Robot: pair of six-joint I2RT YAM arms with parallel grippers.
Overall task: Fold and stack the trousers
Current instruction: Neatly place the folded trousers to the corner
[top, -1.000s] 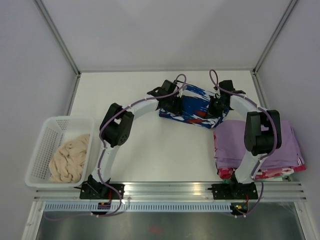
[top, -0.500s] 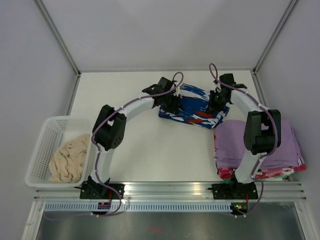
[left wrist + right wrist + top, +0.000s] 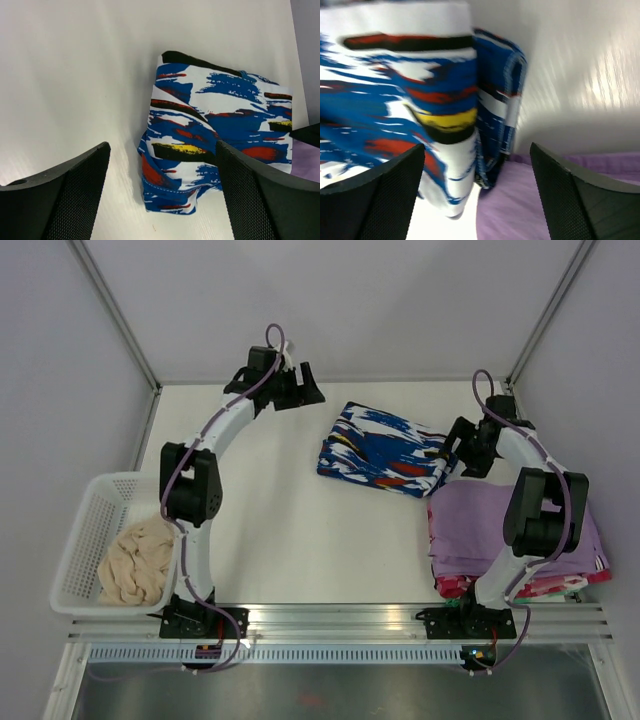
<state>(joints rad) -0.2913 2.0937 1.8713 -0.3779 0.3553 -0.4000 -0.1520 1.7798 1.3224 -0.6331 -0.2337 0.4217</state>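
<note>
Two containers of a sort frame the scene: at the lower left of the top view a white mesh basket [image 3: 88, 530] holds only a cream fluffy bundle [image 3: 138, 562], and at the lower right a stack of plain lilac folded garments [image 3: 475, 530] lies straight on the table [image 3: 300, 540], with a red-patterned edge showing under its near side.

At the upper left, the left gripper [image 3: 308, 390] hangs well apart from the cloth. Its jaws are spread wide with nothing between them, and its wrist view looks down at the bundle from a distance.

The trousers [image 3: 385, 450] lie right of centre as a folded rectangle, flat on the table and held by neither arm. Their long axis runs from upper left to lower right. The lower right corner reaches the upper left corner of the lilac stack, though I cannot tell whether it touches or overlaps.

The right gripper [image 3: 455, 455] sits just beside the trousers' right short end, jaws released and empty, so the right arm is far the nearer.

Folding looks finished. The likely next move is to carry the bundle down and right onto the stack, and a one-end grip could let the thin fabric unfold
</note>
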